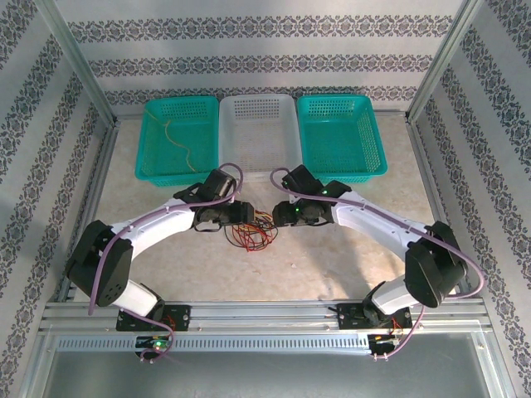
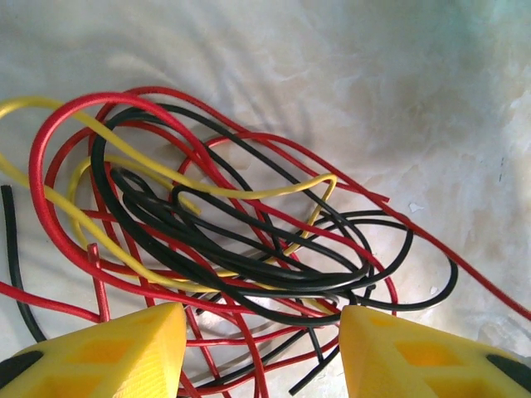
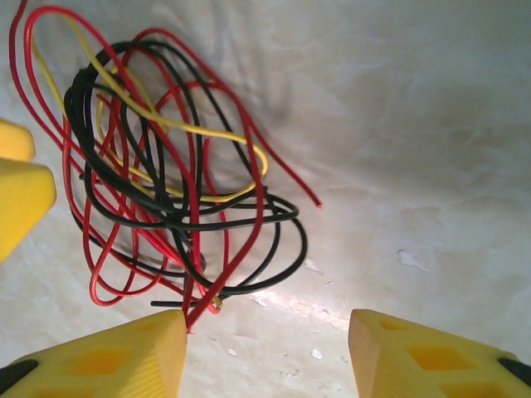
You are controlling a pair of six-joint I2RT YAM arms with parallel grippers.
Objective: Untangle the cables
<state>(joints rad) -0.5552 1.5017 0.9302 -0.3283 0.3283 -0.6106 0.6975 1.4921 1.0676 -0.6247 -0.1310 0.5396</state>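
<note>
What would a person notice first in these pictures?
The tangle of red, black and yellow cables in the middle of the table strikes first, with the open left hand and open right hand close on either side. Behind, in the left teal basket, lies one yellow cable.

Rear overhead camera looks down; close wrist cameras share the cables (image 2: 249, 264).

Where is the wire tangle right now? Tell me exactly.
The wire tangle lies on the table at the centre of the top view, on the near side of the white basket, between the left fingers and the right fingers.
</note>
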